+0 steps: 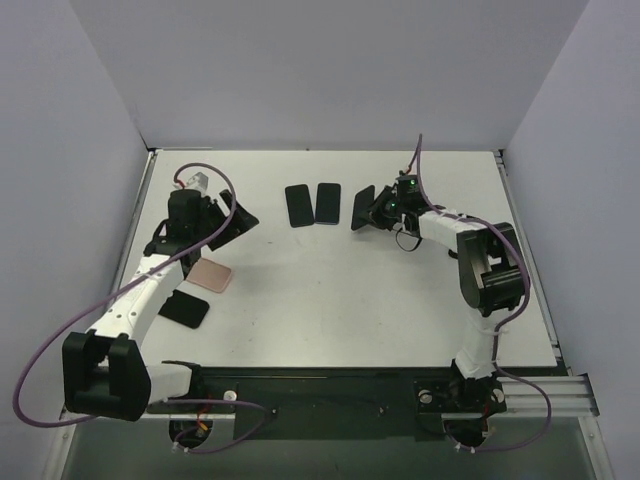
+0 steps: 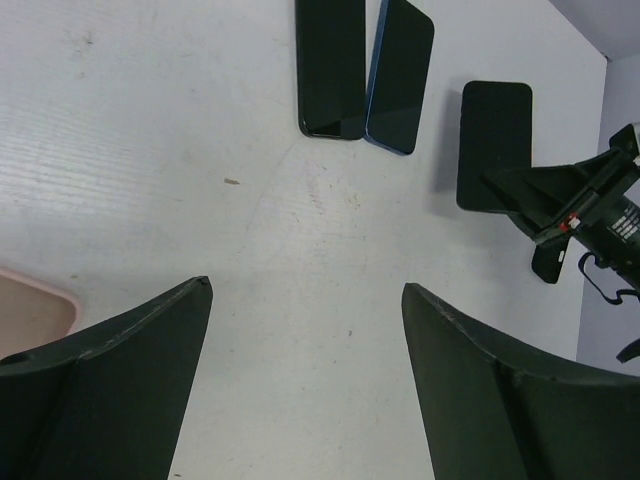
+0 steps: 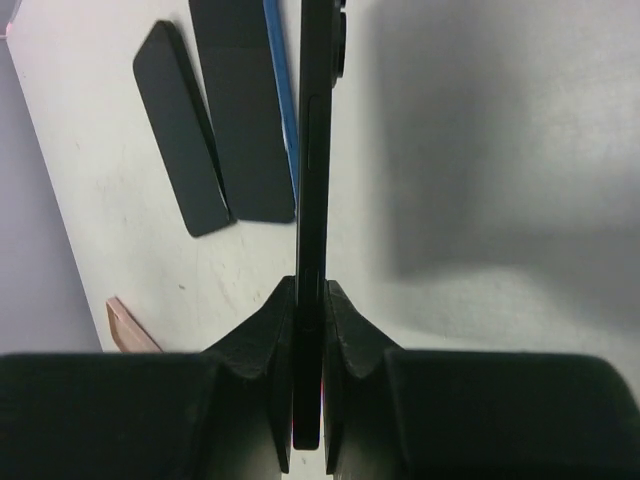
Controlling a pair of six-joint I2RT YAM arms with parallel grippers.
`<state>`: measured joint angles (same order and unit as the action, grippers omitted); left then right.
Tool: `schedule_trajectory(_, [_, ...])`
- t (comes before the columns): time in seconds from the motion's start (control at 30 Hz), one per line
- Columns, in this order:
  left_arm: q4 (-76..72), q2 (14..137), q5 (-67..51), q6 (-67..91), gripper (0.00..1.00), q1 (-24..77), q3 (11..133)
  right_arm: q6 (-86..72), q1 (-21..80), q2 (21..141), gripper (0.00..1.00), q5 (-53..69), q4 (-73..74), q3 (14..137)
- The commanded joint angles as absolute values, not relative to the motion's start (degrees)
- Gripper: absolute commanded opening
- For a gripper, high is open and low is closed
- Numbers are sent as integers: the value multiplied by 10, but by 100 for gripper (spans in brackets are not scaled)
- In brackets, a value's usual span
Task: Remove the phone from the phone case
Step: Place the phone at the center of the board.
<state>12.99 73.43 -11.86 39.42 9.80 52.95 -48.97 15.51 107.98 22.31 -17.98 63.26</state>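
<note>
Right claw point(image 3: 310, 292), closest to your lens, was clamped shut on a thin black phone point(image 3: 314, 150). You had it edge-on and clear of the bench point(image 1: 330, 300), toward the far right corner. Whether that phone wore a case I could not tell, since only its side rail and camera bump showed.

Left claw point(image 2: 307, 290) hung spread wide and empty over the left half of the bench. A pink case point(image 1: 212, 277) lay just beside the left arm near the left edge, with a dark slab point(image 1: 185, 308) nearer the front left corner. A pair of dark slabs point(image 1: 297, 205) lay side by side by the middle of the far edge.

Judgement: the step in hand looked like setting the held phone down beside the pair of dark slabs. Next, you would need to bring the phone down to the bench and open the shut claw to let it go. A slip could drop the phone.
</note>
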Motion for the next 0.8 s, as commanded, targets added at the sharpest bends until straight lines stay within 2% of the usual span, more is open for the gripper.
schedule_trajectory(0.0, [85,674,-119,369,86,83,516,-448,149,1124,0,238,-176,740])
schedule_trajectory(0.27, [80,668,-156,397,84,57,514,-482,142,1220,5,268,-164,814])
schedule_trajectory(0.47, [71,662,-164,403,84,49,509,-469,134,1237,14,278,-146,811])
schedule_trajectory(0.53, [71,659,-164,403,84,48,507,-464,130,1240,19,275,-133,811])
schedule_trajectory(0.67, [69,664,-167,405,84,42,504,-410,127,1245,38,230,-36,842])
schedule_trajectory(0.77, [69,668,-171,406,84,36,504,-382,125,1235,41,174,43,860])
